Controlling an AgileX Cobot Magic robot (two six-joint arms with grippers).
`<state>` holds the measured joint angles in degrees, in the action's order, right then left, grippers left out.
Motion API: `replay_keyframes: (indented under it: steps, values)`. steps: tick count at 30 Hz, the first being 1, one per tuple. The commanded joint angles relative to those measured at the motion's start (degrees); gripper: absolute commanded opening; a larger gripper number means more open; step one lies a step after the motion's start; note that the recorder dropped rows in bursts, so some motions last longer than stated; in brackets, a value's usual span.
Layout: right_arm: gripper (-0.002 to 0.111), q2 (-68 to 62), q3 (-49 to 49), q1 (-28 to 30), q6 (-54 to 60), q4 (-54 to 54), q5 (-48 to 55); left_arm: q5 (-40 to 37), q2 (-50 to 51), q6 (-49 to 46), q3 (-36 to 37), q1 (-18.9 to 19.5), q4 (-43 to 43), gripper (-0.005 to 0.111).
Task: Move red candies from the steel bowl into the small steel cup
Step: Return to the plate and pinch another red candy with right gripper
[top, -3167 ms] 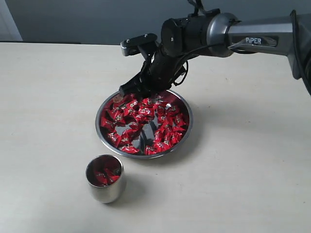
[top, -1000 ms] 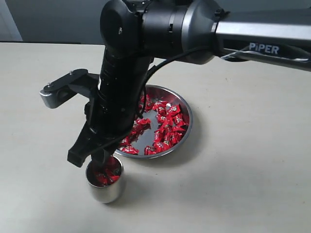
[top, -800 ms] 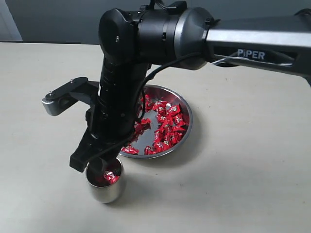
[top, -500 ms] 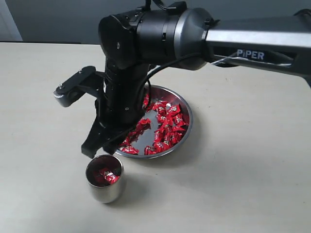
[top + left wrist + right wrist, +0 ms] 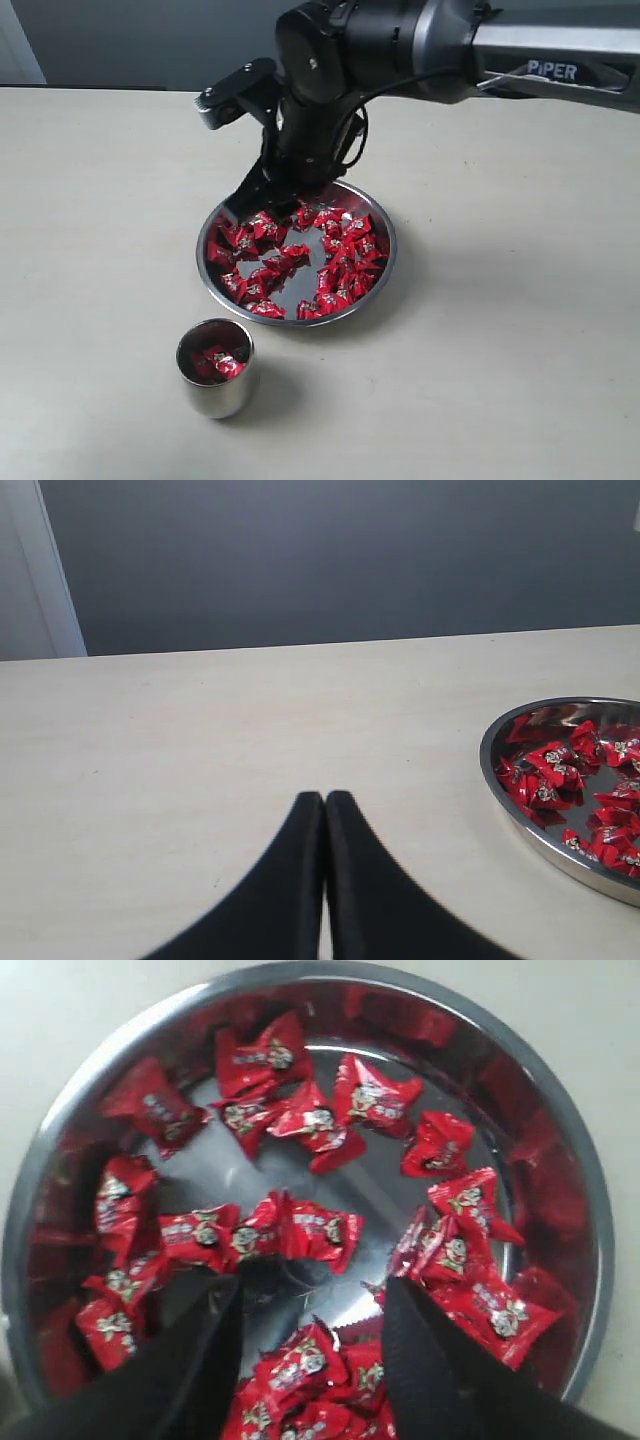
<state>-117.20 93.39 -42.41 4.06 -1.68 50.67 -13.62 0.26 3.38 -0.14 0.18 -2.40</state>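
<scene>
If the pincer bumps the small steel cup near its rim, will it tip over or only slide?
The small steel cup stands upright on a flat base, but a bump near the rim would probably tip it. It holds only a few red candies, so it is likely light. A low push might instead slide it over the smooth table.

In the exterior view my right arm [image 5: 320, 90] hides the far rim of the bowl [image 5: 392, 255] and any candies [image 5: 340, 255] beneath it. The left wrist view cuts the bowl off at the frame edge, and the left gripper [image 5: 325, 802] behind its fingers. The candies in the cup [image 5: 215, 398] are too small to count, and I can't read their print.
</scene>
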Motion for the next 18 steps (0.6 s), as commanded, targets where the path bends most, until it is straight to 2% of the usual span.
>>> replay_keyframes:
  steps: [1,9,18]
  values:
    - [0.045,-3.4,0.0,3.4,2.6,5.7,-1.6,0.3,-0.3,0.1,0.1,0.3,0.0,0.000]
    - [0.045,-9.3,0.0,4.6,7.3,13.9,-5.7,0.3,-0.3,0.1,0.1,0.3,0.0,0.000]
    - [0.045,-12.4,0.1,4.7,7.5,13.3,-8.5,0.3,-0.3,0.1,0.1,0.3,0.0,0.000]
